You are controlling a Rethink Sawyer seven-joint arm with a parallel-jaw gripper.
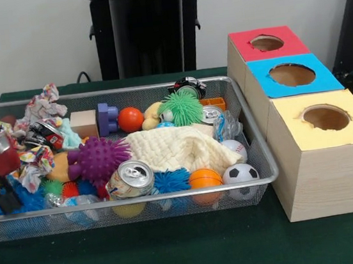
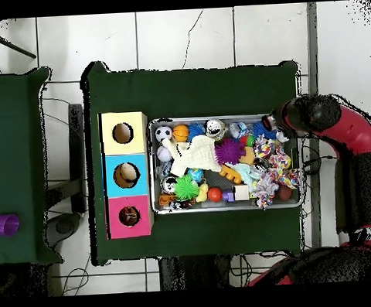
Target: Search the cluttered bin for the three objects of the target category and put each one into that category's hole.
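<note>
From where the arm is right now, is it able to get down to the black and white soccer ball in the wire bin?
Probably yes. The black and white soccer ball lies uncovered in the wire mesh bin's corner, though the red and black arm is at the opposite end.

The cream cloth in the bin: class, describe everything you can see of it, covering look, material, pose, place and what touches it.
The cream cloth looks like soft, waffle-textured fabric, pale yellow-white, lying crumpled and draped over other items near the middle of the wire mesh bin. It slopes from a raised hump down towards the front. The purple spiky ball sits against its left edge, the drink can and blue spiky ball lie at its front edge, and the green spiky ball sits just behind it. What it covers is hidden.
</note>
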